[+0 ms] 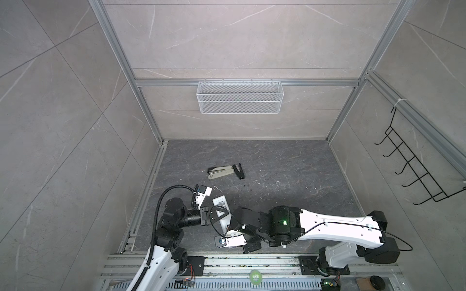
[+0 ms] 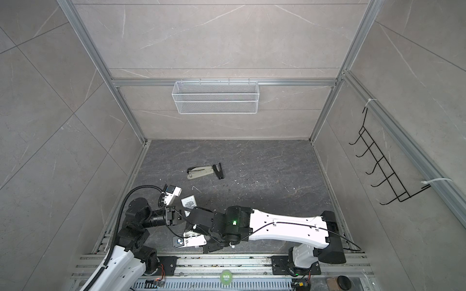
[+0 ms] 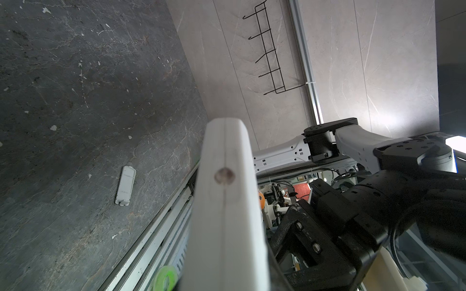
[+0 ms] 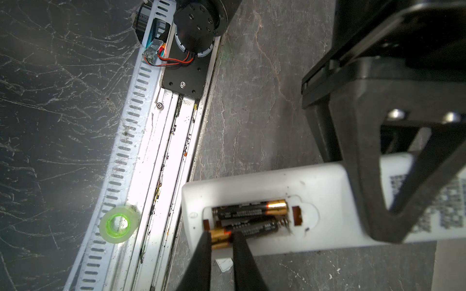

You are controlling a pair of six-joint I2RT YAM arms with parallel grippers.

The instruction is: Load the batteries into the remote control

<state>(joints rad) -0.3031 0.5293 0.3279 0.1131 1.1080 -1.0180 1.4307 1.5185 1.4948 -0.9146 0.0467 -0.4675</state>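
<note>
Grey marble-look tile walls [image 1: 239, 37] (thin pale veins run across them) close the booth on three sides, edged by an aluminium frame [image 1: 164, 82]. A white wire-mesh basket [image 1: 239, 107] hangs from the back rail, and a black wire hook rack [image 1: 414, 165] hangs on the side wall. The table [image 1: 290, 176] is dark, veined, stone-look, scuffed and speckled with pale flecks, under even light.
</note>
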